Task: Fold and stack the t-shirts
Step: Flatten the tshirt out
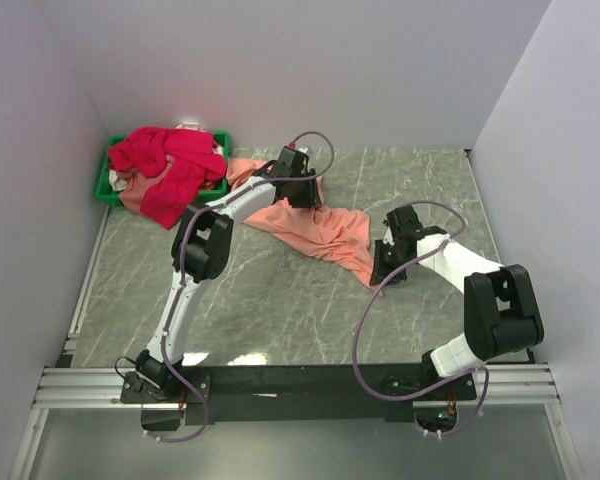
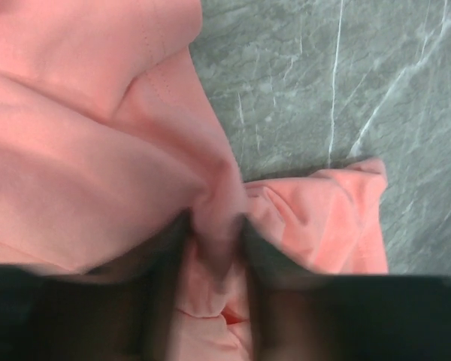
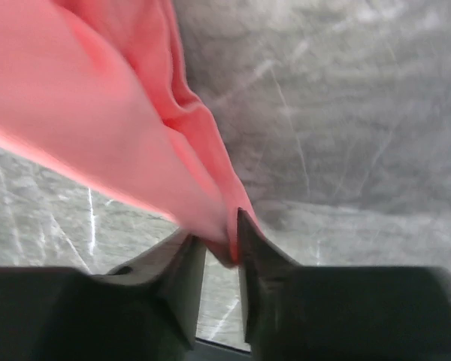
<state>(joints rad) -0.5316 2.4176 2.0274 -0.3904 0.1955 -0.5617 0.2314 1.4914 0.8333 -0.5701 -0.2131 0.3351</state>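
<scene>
Rumpled salmon shirt (image 1: pixel 315 228) lies on table (image 1: pixel 280 310). Left gripper (image 2: pixel 214 244) pinches a fold at its far end. Right gripper (image 3: pixel 222 241) nips its near-right edge, jaws narrowly parted. Crimson shirts (image 1: pixel 170 165) are heaped over green bin (image 1: pixel 103 186).

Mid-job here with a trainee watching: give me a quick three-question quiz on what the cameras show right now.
1. True or false: the left gripper and the right gripper both pinch the salmon shirt.
2. Where are the crimson shirts? A) heaped on the green bin B) spread flat mid-table C) hanging from a gripper
3. Which gripper holds the shirt end nearer the bin?
Key: 1 true; 2 A; 3 left.
</scene>
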